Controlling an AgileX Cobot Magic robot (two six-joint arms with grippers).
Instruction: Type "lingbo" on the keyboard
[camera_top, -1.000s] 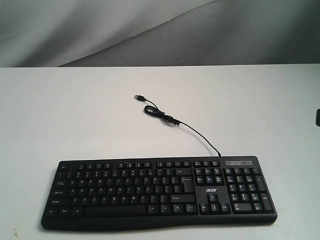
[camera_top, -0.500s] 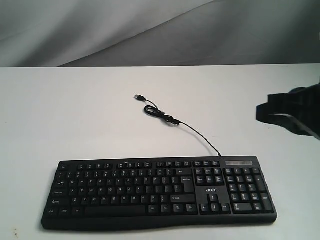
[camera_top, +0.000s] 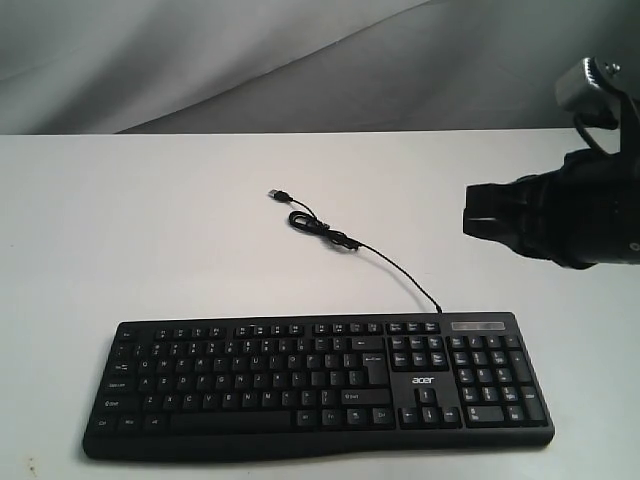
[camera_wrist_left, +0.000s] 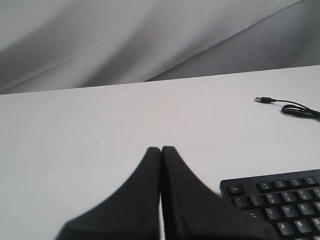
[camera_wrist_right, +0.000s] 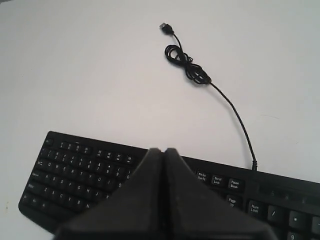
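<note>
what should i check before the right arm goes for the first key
1. Right pincer closed for poking: ok, fingertips pressed together.
2. Left pincer closed and off the keys: ok.
3. Keyboard flat on the table, keys up, nothing on it: ok.
4. Cable clear of the keys: ok, it lies behind the keyboard.
5. USB plug connected: not ok, it lies loose on the table.
6. Right pincer lined up on L: not ok, it hangs high toward the number-pad end.

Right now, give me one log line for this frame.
task: type lingbo | left hand: shut, beside keyboard | right hand: shut, above keyboard, no contact | cable: unplugged
</note>
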